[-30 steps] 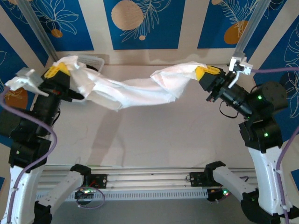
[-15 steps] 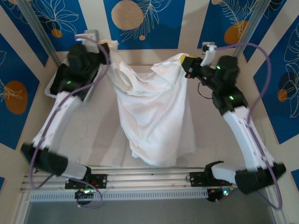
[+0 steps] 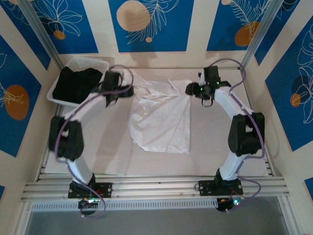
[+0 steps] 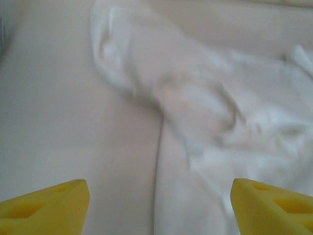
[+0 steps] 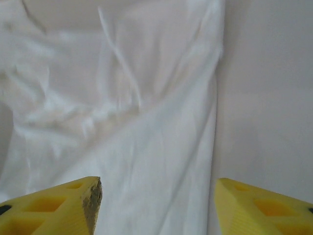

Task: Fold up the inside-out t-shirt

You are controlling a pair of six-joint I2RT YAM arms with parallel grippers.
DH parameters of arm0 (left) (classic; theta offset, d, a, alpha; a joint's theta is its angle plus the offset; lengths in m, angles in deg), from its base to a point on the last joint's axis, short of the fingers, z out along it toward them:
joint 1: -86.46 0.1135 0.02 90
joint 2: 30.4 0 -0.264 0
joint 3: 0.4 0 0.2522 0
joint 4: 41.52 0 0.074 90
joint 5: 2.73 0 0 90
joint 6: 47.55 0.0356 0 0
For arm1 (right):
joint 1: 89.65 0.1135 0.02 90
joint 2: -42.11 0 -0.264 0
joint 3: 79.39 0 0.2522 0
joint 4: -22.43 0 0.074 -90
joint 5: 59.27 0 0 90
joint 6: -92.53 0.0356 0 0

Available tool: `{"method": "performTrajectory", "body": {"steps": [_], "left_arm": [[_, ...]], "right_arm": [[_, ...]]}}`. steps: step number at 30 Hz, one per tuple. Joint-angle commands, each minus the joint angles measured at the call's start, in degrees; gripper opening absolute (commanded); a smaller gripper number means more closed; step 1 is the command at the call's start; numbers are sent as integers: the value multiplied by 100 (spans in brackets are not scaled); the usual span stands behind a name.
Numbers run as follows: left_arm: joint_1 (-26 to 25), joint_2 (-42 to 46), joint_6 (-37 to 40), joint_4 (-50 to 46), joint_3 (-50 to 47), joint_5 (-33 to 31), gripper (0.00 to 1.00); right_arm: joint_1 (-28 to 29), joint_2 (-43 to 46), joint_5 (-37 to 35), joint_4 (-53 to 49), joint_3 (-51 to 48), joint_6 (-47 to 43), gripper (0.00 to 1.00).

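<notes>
The inside-out t-shirt (image 3: 161, 122) lies crumpled but spread on the table, its top edge at the far side and its hem toward the near side. My left gripper (image 3: 129, 91) is at the shirt's upper left corner and stands open, low over the table. In the left wrist view the shirt (image 4: 220, 122) is bunched ahead of the left gripper (image 4: 159, 210), and nothing is between the yellow fingers (image 4: 44, 205). My right gripper (image 3: 190, 89) is open at the upper right corner. The right gripper (image 5: 159, 205) hovers over the shirt (image 5: 137, 122) near its right edge.
A white basket (image 3: 100, 63) with a black garment (image 3: 76, 83) stands at the far left. Bare table (image 3: 98, 142) lies to both sides of the shirt and in front of it. A metal rail (image 3: 156, 186) runs along the near edge.
Both grippers have opened and let go of the shirt. It hung between them half a second ago and now lies on the table. Both arms came down to its far corners.
</notes>
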Motion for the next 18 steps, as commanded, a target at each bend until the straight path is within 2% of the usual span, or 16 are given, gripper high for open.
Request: {"method": "performTrajectory", "body": {"steps": [1,7,12,15,18], "left_arm": [[-124,1410,-766,860,-1487,508,76],[-574,2707,-967,226,-3205,430,75],[-817,3119,-1128,47,-3740,483,74],[-934,3092,-1123,110,-3827,533,74],[-1017,2894,-1056,109,-3815,605,73]], "right_arm": [[520,798,13,-749,-962,145,64],[1537,1507,-471,-1467,-2419,1086,63],[1975,1466,-781,-1610,-2853,1483,60],[2055,1199,-607,-1254,-2939,1437,53],[2099,866,-394,-942,-2905,1409,38]]}}
